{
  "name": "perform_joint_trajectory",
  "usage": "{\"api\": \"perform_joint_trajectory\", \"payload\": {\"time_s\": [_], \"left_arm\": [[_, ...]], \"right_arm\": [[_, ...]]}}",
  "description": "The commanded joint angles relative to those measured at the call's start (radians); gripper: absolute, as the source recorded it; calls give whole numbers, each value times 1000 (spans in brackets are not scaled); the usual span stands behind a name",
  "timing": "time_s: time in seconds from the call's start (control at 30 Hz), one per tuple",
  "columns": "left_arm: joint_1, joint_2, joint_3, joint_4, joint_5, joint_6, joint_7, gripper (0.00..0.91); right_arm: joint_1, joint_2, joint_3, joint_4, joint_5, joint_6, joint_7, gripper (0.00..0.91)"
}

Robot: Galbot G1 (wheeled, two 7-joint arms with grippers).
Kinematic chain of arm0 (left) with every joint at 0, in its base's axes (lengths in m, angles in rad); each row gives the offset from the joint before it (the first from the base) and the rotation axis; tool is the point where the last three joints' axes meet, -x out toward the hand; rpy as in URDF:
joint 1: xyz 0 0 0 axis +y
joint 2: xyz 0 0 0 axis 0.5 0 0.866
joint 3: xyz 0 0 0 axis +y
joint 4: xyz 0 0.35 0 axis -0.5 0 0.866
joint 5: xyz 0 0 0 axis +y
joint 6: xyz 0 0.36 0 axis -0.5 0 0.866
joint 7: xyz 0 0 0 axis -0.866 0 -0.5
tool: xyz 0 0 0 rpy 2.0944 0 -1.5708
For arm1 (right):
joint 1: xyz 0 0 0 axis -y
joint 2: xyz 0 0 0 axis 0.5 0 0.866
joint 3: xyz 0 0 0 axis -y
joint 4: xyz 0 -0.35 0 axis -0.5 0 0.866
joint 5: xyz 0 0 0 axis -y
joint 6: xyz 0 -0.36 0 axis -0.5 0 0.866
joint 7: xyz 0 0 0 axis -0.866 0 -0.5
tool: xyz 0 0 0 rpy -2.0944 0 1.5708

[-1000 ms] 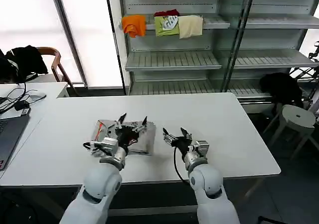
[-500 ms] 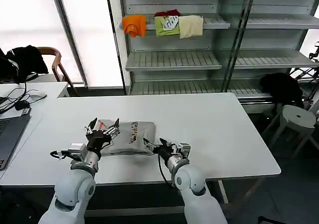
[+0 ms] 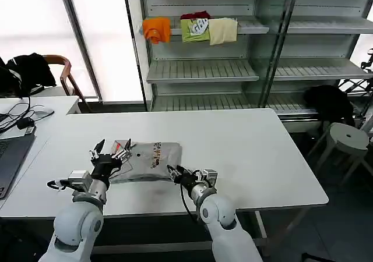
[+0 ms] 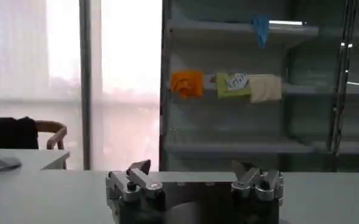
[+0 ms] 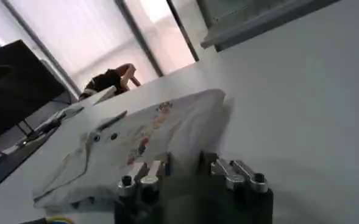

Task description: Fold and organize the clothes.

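Note:
A folded light grey shirt (image 3: 148,157) with a small multicoloured print lies on the white table (image 3: 250,145), an orange collar stripe showing at its left end. My left gripper (image 3: 106,150) stands open at that left end, well above the cloth. In the left wrist view the left gripper (image 4: 191,172) spreads wide with nothing between its fingers. My right gripper (image 3: 173,171) sits low at the shirt's near right corner. In the right wrist view the shirt (image 5: 155,131) lies just ahead, and the right gripper (image 5: 185,161) is open a little with the cloth's edge in the gap.
Orange (image 3: 156,29), green (image 3: 195,29) and cream (image 3: 222,30) cloths hang on the metal shelf behind the table. A laptop (image 3: 9,157) rests on the side table at left. A chair with a black garment (image 3: 26,70) and a stool (image 3: 348,138) flank the table.
Both arms have swung left, and the right one has lowered. The left gripper went from above the shirt's middle to its left end; the right gripper came in from the bare table to the shirt's near right corner.

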Motion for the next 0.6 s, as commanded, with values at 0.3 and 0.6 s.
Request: {"api": "perform_joint_trajectory", "payload": {"time_s": [0.3,0.6], "left_arm": [[15,-4,-22,-8,-4,-2,-3,907],[27,-6,-27,-2,0,-2,-3,907]], "right_arm": [[-16,28,16,42,10,-5,49,0],[-60,-64,74,152,53,-8,70,0]]}}
